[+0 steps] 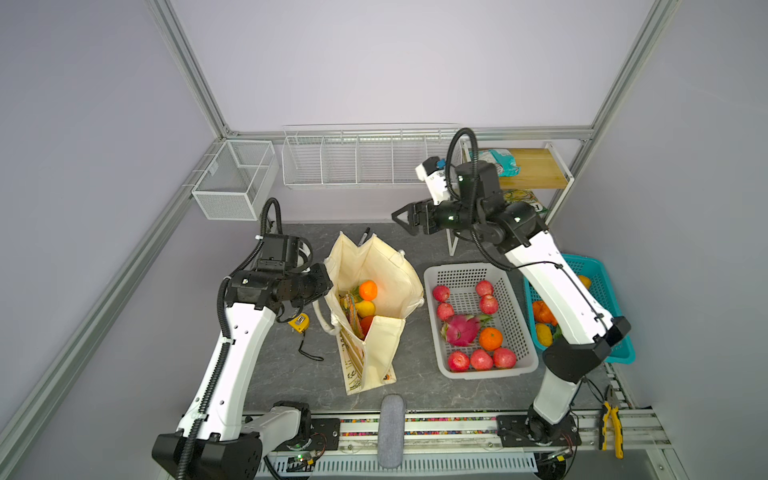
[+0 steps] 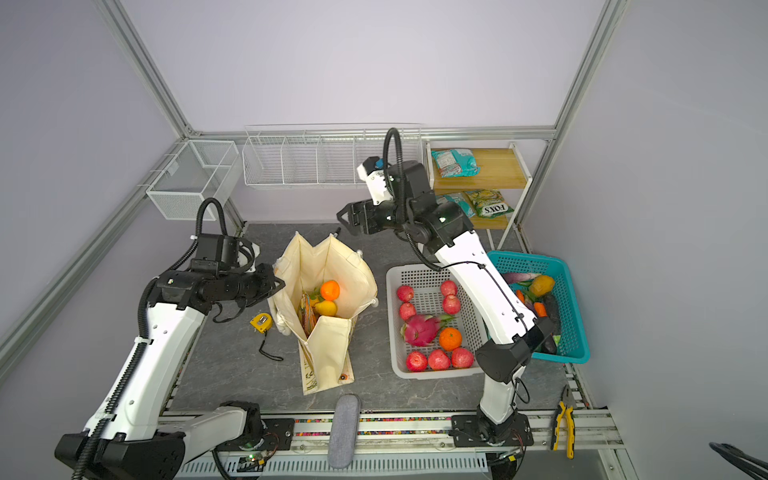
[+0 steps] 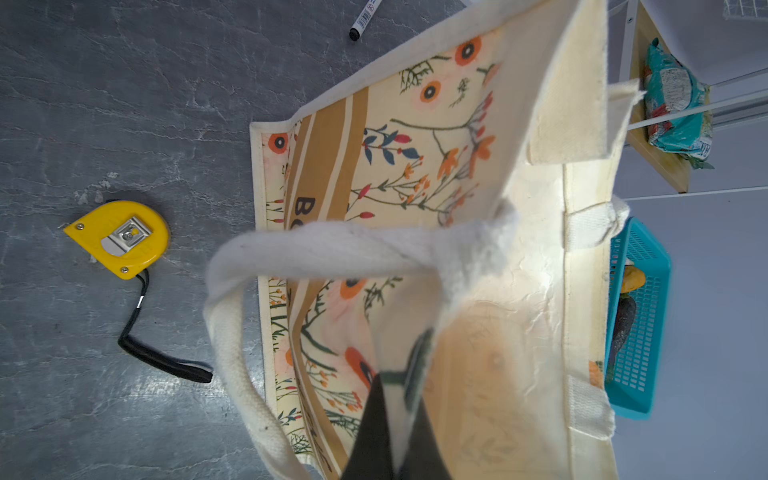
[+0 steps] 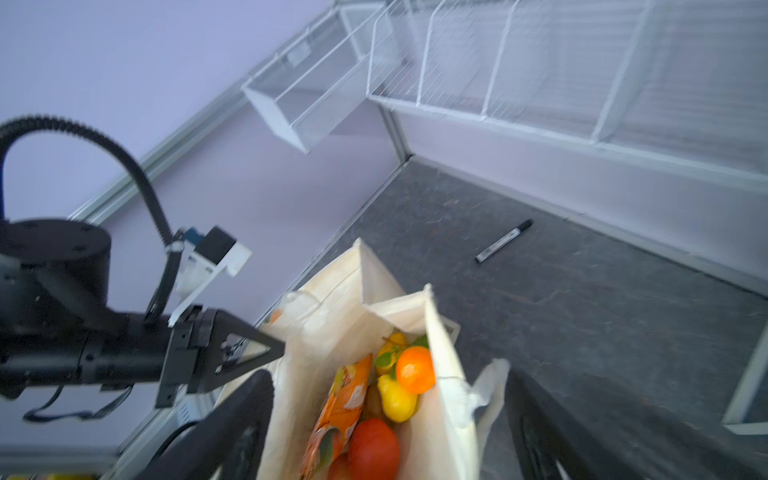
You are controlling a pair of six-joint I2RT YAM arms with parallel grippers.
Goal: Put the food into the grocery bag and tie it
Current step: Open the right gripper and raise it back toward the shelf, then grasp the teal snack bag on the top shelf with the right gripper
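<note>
1. Standing upright at mid-table, the grocery bag [image 1: 390,274] gapes open. An orange [image 1: 368,289], a yellow fruit [image 1: 365,308], a red fruit [image 4: 372,451] and an orange-red packet [image 4: 343,409] lie inside it.
2. On the table [image 1: 415,386], a tape measure [image 1: 299,323] lies just left of the bag, and a marker [image 1: 365,233] lies behind it.
3. To the right stands the white perforated basket [image 1: 461,272], holding a dragon fruit [image 1: 462,329] among other produce. Beyond it, the teal basket [image 1: 623,357] is partly hidden by the right arm.
4. At back right, a teal packet [image 2: 455,163] rests on the shelf [image 2: 498,166].
5. Reaching steeply down from the left, the left gripper [image 1: 327,286] is clamped on the bag's left rim. A rope handle [image 3: 332,249] drapes just beside it.
6. Raised above the bag's far right corner and pointing left, the right gripper [image 1: 400,217] has its fingers spread wide and holds nothing.
</note>
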